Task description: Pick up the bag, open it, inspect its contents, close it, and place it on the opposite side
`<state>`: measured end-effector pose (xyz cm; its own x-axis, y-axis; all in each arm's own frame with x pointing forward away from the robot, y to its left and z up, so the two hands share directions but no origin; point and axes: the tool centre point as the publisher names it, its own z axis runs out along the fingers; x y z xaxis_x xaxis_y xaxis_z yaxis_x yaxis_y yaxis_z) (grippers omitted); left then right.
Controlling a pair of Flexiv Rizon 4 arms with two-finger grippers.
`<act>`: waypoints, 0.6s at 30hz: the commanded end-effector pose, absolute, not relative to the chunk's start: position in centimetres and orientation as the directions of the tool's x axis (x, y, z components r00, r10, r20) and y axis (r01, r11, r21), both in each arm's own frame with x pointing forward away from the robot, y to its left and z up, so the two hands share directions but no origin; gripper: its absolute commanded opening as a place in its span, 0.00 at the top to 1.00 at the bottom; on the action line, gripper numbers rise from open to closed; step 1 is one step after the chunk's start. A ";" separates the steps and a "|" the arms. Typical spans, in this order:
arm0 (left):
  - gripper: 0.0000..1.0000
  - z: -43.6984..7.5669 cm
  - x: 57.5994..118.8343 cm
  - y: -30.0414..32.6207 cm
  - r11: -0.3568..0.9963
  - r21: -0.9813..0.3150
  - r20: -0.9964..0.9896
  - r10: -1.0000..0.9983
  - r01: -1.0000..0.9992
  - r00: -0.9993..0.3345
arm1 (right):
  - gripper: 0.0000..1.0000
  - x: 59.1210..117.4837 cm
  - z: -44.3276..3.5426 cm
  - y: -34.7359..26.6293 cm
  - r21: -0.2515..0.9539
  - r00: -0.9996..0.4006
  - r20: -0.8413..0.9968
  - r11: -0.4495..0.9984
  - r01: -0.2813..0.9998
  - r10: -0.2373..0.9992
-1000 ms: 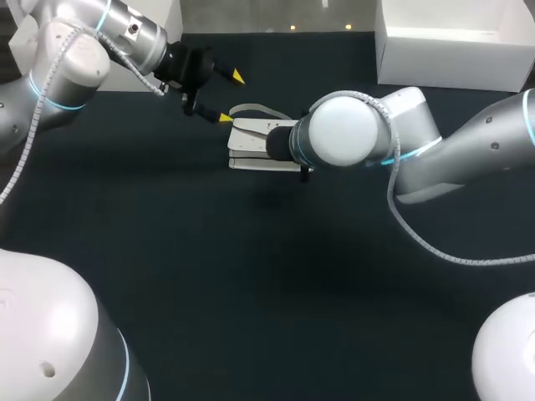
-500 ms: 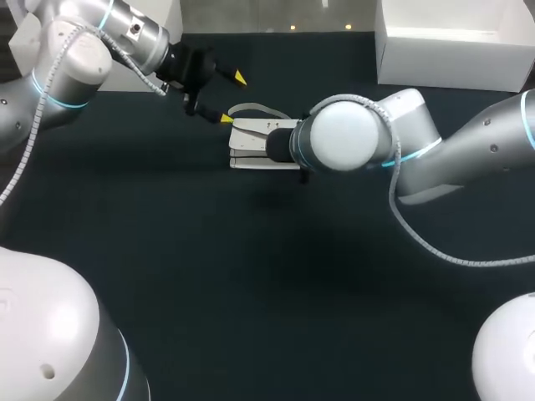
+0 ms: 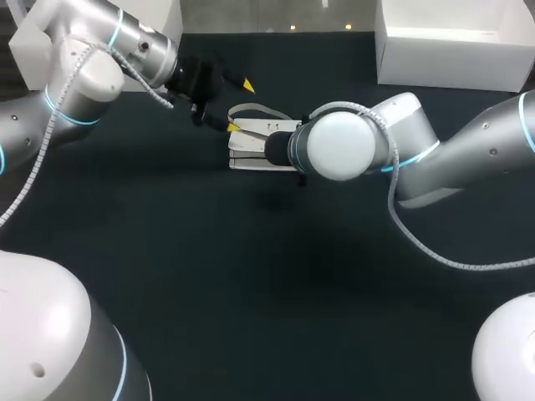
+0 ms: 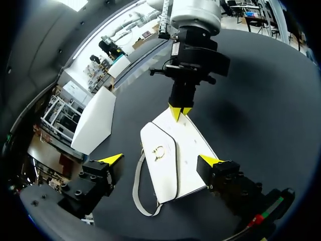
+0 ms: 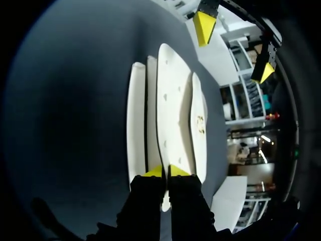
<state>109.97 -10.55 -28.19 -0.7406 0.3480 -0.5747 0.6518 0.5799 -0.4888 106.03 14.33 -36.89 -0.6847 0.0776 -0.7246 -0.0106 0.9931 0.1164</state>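
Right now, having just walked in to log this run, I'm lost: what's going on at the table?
Both arms are at a white handbag lying flat on the dark table. The right gripper is shut on the edge of a panel at one end. The left gripper is open at the strap end, with a finger on either side of the bag. The flap with the gold clasp looks closed, so the bag is not yet lifted or opened.

Silver-white arms (image 3: 468,150), blue rings (image 3: 410,152), coiled cables (image 3: 481,266)
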 end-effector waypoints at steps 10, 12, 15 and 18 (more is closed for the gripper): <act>0.15 -30.7 110.2 -11.6 0.589 -0.434 -0.623 0.351 0.682 -0.699 | 1.00 106.0 -37.1 14.4 0.118 -0.680 -0.729 0.993 -0.010 0.080; 0.21 -30.7 110.4 -11.7 0.587 -0.438 -0.622 0.349 0.681 -0.701 | 1.00 106.0 -37.1 14.4 0.118 -0.680 -0.729 0.993 -0.010 0.080; 0.67 -30.4 110.9 -11.5 0.576 -0.466 -0.619 0.330 0.672 -0.713 | 1.00 106.0 -37.1 14.4 0.118 -0.680 -0.729 0.993 -0.010 0.080; 0.26 -30.4 110.9 -11.5 0.576 -0.466 -0.619 0.330 0.672 -0.713 | 1.00 106.0 -37.1 14.4 0.118 -0.680 -0.729 0.993 -0.010 0.080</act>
